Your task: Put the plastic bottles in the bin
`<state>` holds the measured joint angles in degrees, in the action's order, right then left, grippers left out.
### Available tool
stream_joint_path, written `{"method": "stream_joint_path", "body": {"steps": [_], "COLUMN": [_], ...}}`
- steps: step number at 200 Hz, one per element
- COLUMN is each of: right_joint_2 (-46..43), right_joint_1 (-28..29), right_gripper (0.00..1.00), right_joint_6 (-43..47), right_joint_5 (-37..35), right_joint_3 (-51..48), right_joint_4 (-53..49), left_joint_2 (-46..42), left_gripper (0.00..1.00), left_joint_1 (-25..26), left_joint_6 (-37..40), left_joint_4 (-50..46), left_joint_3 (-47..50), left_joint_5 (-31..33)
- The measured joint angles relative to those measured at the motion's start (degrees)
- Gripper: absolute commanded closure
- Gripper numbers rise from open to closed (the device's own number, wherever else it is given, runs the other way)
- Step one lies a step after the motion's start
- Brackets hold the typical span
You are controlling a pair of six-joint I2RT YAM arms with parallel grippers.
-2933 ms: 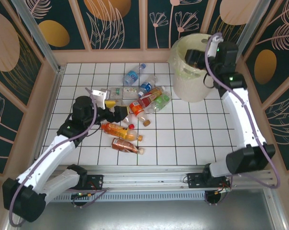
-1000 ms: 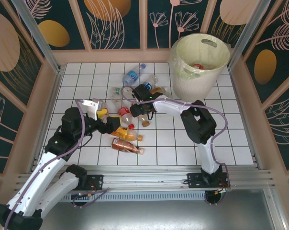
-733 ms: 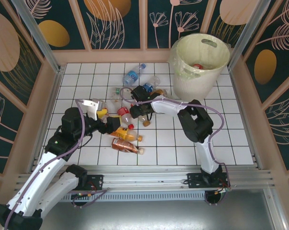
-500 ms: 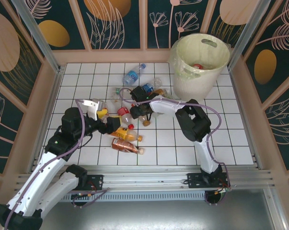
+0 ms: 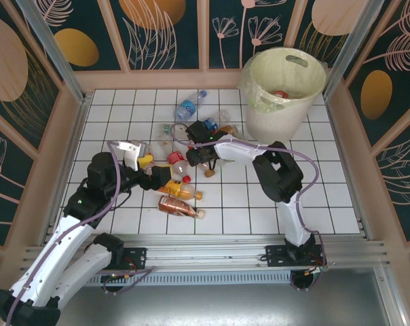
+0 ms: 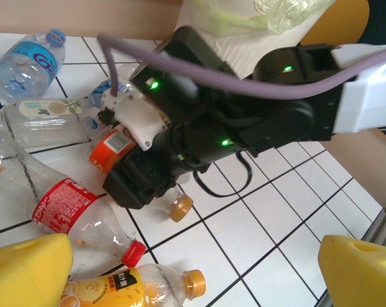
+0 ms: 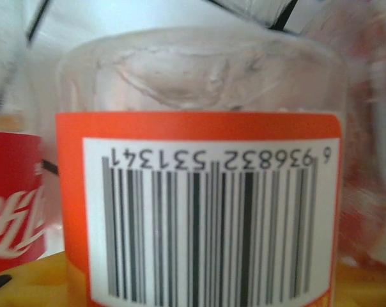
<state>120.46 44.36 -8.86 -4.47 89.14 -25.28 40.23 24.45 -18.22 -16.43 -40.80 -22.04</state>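
Several plastic bottles lie in a pile mid-table: a blue-labelled one [image 5: 187, 109], a red-labelled one [image 6: 65, 204], an orange juice one [image 5: 172, 188] and a reddish one [image 5: 179, 207]. My right gripper [image 5: 198, 153] is down in the pile, shut on an orange-labelled bottle [image 7: 199, 192] that lies between its yellow pads [image 7: 23, 281]; its orange cap [image 6: 180, 206] sticks out below the gripper. My left gripper [image 6: 193, 275] hovers open just left of the pile, over the juice bottle [image 6: 116, 288]. The cream bin [image 5: 286, 115] stands at the far right with a bottle [image 5: 280, 94] inside.
Wooden walls [image 5: 157, 80] border the white tiled table [image 5: 259, 204]. The right arm [image 5: 276, 173] stretches low across the table from its base toward the pile. The right arm's cable [image 6: 244, 83] and the right wrist body crowd the pile's right side.
The right gripper, at the bin almost three seconds ago, has come down onto the pile and narrowed its jaws on the orange-labelled bottle. The left arm has stayed still this last second.
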Motion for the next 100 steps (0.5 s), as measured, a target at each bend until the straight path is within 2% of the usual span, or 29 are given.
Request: {"method": "stream_joint_path", "body": {"steps": [100], "right_joint_2": [-23.1], "right_joint_1": [-1.6], "right_gripper": [0.41], "right_joint_6": [1.3], "right_joint_5": [2.0], "right_joint_3": [-1.1], "right_joint_4": [4.5], "left_joint_2": [-1.7], "left_gripper": [0.01], "left_joint_1": [0.0], "left_joint_6": [-0.2], "left_joint_4": [4.3], "left_joint_3": [1.2], "left_joint_5": [-4.1]}}
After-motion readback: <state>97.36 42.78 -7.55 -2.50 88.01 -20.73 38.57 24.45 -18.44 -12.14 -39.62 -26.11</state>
